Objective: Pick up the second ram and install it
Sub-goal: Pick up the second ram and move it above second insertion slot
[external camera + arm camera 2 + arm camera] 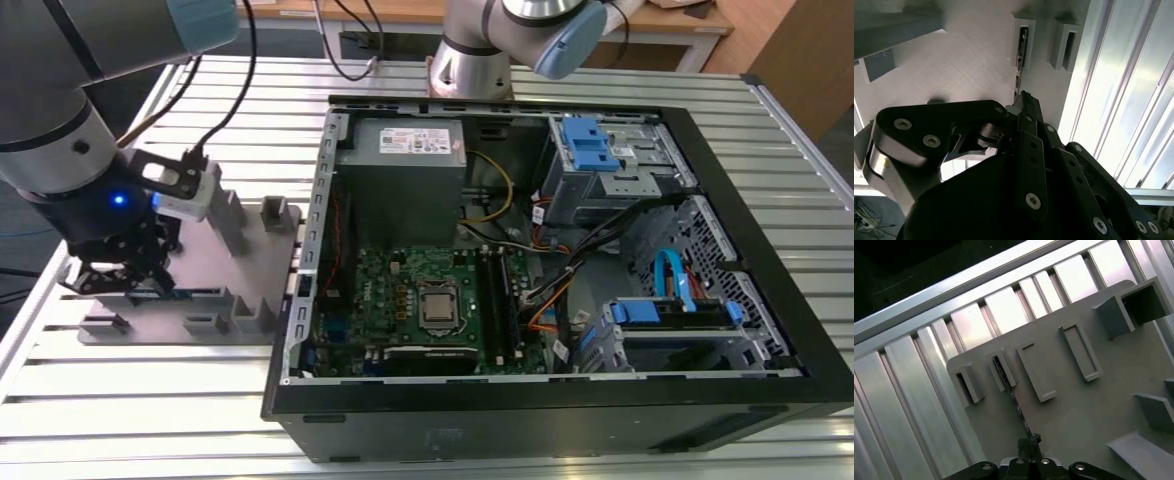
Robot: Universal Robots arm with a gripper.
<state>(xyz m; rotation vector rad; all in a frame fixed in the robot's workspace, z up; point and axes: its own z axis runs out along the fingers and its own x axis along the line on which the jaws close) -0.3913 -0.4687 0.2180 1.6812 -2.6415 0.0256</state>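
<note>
1. Gripper [127, 275]: it hangs low over the grey holder plate [214, 255] at the exterior view's left. It is well apart from the open computer case [534, 425] that shares the slatted table [134, 400].
2. Memory stick [1014, 402]: it stands on edge. Each end sits in a narrow slotted block [1016, 40] of the plate, and the gripper is at the middle, as both wrist views show.
3. Jaws: they look drawn together at the middle of the memory stick, with no gap visible between them.
4. Step in hand, by judgement: you have yet to take the memory stick out of its blocks. Press on its two flat faces, square to the board, so it cannot twist.
5. Draw it in line with the slot walls. A sideways pull would likely bind or bend so thin a board.
6. Risk: a grip at the middle leaves a free length on either side. Move slowly and watch the neighbouring blocks on the plate.
</note>
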